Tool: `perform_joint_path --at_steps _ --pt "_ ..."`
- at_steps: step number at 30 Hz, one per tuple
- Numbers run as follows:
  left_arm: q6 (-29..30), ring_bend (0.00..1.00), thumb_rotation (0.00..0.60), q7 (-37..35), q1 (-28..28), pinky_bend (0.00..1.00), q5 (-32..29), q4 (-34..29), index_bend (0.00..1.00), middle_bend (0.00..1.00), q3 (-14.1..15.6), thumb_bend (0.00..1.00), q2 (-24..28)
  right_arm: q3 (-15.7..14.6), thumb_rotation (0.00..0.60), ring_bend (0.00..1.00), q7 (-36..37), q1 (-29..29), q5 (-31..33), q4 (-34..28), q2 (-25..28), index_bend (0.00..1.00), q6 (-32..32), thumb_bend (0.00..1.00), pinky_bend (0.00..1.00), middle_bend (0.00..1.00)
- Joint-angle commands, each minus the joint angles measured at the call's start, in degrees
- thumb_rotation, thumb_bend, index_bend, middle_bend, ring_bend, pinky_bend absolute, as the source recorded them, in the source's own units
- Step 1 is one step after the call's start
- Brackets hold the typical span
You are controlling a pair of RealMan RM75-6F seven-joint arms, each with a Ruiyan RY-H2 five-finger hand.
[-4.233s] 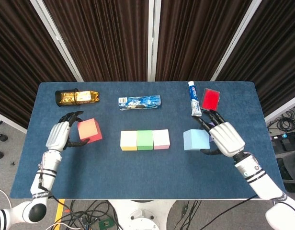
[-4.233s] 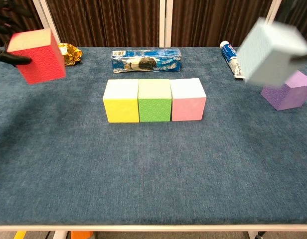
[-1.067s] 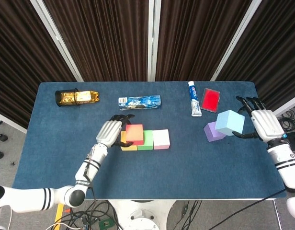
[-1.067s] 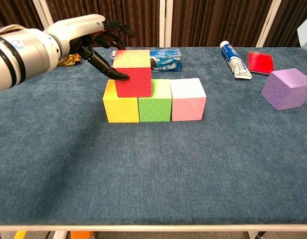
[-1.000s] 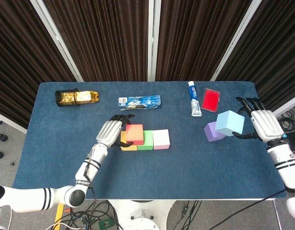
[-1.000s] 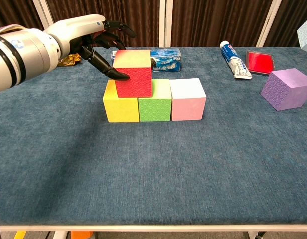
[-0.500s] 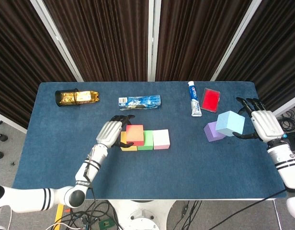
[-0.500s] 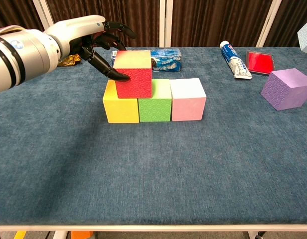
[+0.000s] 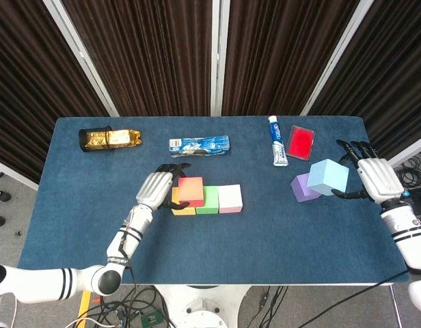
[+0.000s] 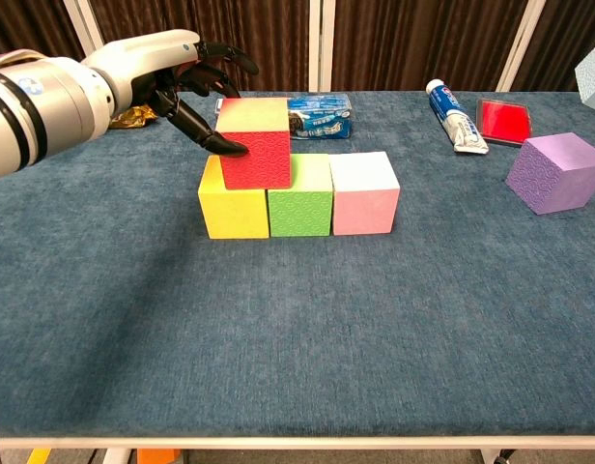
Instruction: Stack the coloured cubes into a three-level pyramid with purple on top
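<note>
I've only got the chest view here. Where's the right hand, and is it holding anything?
Observer: The head view shows the right hand near the table's right edge, holding the light blue cube.
Operator: Where's that against the purple cube?
Observer: From above, the blue cube overlaps the purple cube at its far right corner.
Operator: And the gold thing behind the left arm?
Observer: The gold packet lies lengthwise near the far left corner, well apart from the left hand gripping the red cube.
</note>
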Motion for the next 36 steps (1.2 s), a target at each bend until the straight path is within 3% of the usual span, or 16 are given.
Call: perform_joint_path --at_steps 1,36 --pt "-0.05 0.13 0.600 -0.06 0.01 0.13 0.02 0.03 0.15 0.53 0.05 0.28 0.03 -0.02 0.600 0.07 -0.04 0.01 0.04 0.02 -0.01 0.00 -0.07 0.12 0.00 0.56" --pt "-0.24 0.14 0.600 -0.51 0.14 0.12 1.44 0.83 0.15 0.51 0.82 0.27 -0.08 -0.09 0.600 0.07 -0.19 0.66 0.48 0.70 -0.69 0.00 -1.51 0.12 0.00 0.55"
